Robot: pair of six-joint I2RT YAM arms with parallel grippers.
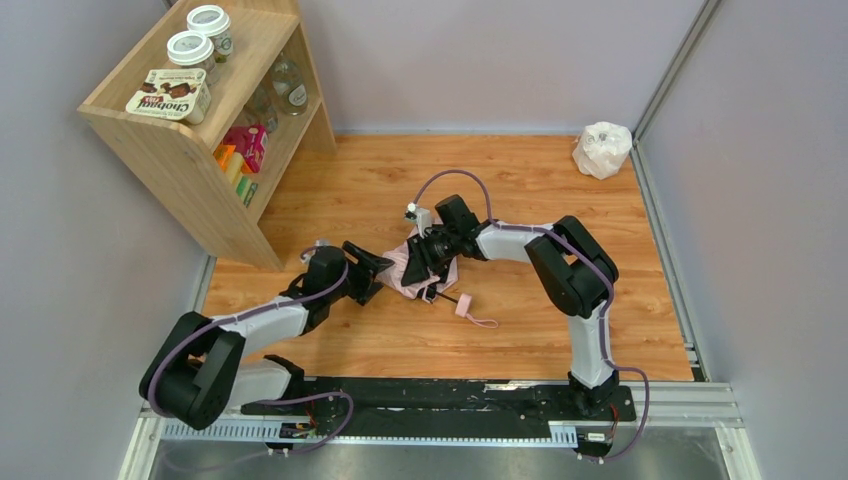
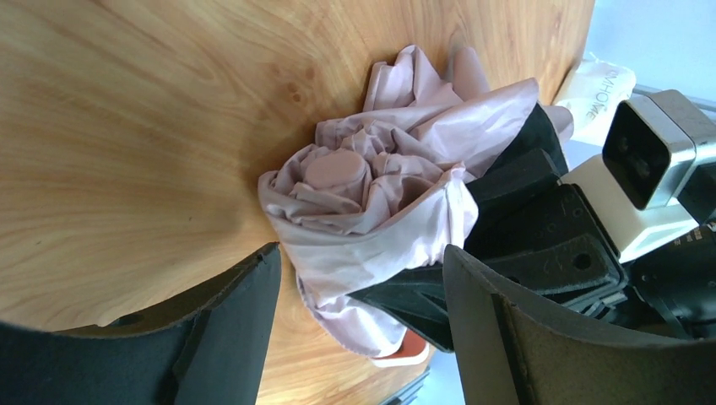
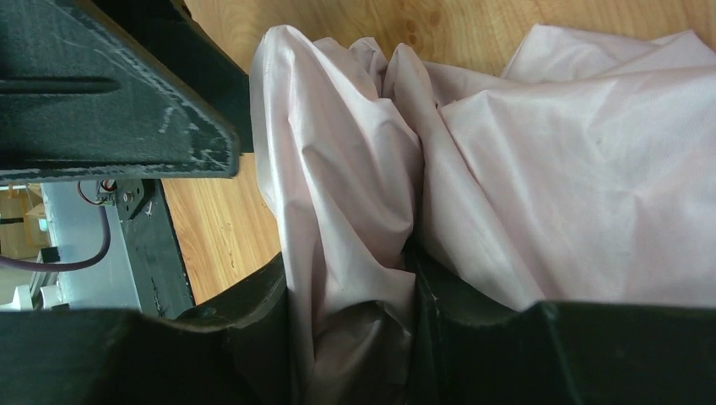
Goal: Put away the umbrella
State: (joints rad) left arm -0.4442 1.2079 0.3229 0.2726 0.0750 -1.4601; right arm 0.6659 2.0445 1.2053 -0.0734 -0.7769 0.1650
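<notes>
Top external view, left to right: a wooden shelf unit (image 1: 190,140) stands at the worktop's (image 1: 520,190) far-left corner and crowds that side. My left end effector (image 1: 372,272) is spread wide at the bunched tip end of the umbrella (image 1: 404,268), gripping nothing. The umbrella lies near the middle of the worktop, its canopy loose and crumpled. It looks light, soft and slick. Fabric alone will slide and drag, so I judge the stiff black shaft (image 1: 448,296) or the small pink handle (image 1: 465,306) the surer hold. My right end effector (image 3: 409,329) pinches a fold of canopy between its fingers. The wrist loop (image 1: 486,322) trails toward the near edge and could snag. Bare wood toward the right edge gives room to move, and a white plastic bag (image 1: 602,150) sits in the far-right corner.
</notes>
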